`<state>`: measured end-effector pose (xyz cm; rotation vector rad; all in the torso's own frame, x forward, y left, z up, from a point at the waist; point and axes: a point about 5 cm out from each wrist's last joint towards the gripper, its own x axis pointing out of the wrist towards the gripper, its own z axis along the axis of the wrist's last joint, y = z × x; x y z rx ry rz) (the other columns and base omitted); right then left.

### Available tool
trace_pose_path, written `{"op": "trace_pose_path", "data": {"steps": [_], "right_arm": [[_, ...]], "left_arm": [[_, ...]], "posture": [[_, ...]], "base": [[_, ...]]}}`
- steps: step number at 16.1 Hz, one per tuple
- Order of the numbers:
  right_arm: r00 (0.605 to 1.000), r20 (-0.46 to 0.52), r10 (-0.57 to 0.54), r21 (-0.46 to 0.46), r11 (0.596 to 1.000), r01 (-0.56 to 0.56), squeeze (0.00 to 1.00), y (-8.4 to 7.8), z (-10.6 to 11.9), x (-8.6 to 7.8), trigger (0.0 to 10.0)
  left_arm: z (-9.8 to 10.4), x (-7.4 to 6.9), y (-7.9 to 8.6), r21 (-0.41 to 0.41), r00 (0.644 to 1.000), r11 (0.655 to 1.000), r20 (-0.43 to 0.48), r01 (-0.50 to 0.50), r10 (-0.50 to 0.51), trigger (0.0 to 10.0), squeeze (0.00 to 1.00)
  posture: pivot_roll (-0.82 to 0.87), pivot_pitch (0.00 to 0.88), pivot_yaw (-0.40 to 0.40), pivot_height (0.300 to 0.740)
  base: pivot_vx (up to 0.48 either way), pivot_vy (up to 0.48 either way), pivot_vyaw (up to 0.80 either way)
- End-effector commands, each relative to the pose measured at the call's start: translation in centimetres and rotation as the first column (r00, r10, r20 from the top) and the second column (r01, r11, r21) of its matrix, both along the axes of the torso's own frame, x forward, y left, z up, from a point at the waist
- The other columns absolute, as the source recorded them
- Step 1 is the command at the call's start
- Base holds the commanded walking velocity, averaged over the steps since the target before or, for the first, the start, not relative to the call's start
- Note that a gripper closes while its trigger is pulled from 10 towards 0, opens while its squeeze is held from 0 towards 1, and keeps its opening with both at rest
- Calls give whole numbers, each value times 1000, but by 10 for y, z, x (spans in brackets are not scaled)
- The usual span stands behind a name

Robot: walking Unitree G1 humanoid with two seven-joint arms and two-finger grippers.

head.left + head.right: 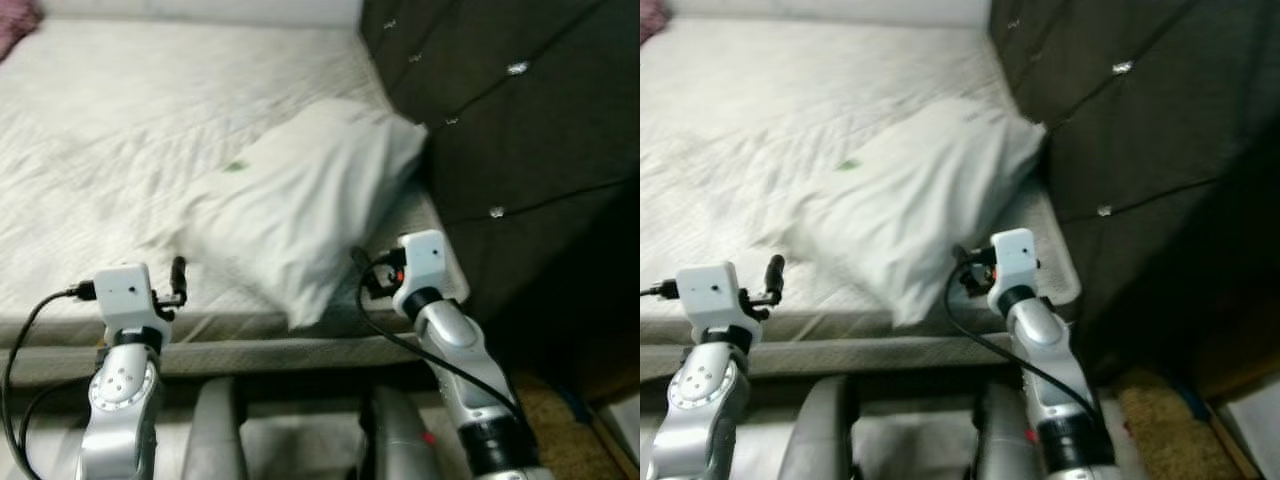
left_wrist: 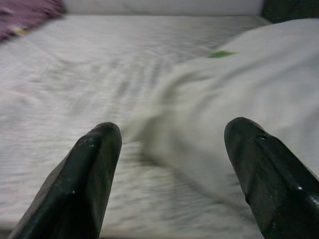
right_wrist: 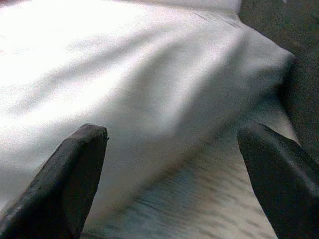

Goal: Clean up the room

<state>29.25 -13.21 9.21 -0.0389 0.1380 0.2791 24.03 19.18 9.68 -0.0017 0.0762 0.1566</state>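
Pillow (image 1: 300, 205) lies just ahead of right gripper (image 3: 174, 174).

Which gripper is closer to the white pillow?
Right. The right gripper is open at the white pillow's near corner; the left gripper, open, sits off its other side over the mattress.

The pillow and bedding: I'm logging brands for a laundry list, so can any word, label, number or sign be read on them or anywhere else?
None can be read.
The pillow has a small green mark, too blurred to read.
The mattress and headboard carry no text.
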Motion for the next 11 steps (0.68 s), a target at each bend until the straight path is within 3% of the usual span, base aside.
{"op": "trace_pose_path", "data": {"steps": [1,5,11], "right_arm": [[1000,-10,-14,10,1000,14,0,-4,1,1,10000],[999,-35,9,13,1000,-9,0,-3,-2,2,10000],[982,-105,155,21,988,-153,0,7,-8,3,10000]], "left_arm": [[3,2,-5,-1,1000,1000,4,31,-31,10000,0],[1,1,-8,-8,1000,1000,-10,29,-29,10000,0],[0,-9,-1,11,999,1000,-34,12,-12,10000,0]], "posture": [[-40,48,-49,573],[-36,47,-51,573],[8,64,-58,573]], "base": [[356,0,0],[70,0,0],[0,0,0]]}}
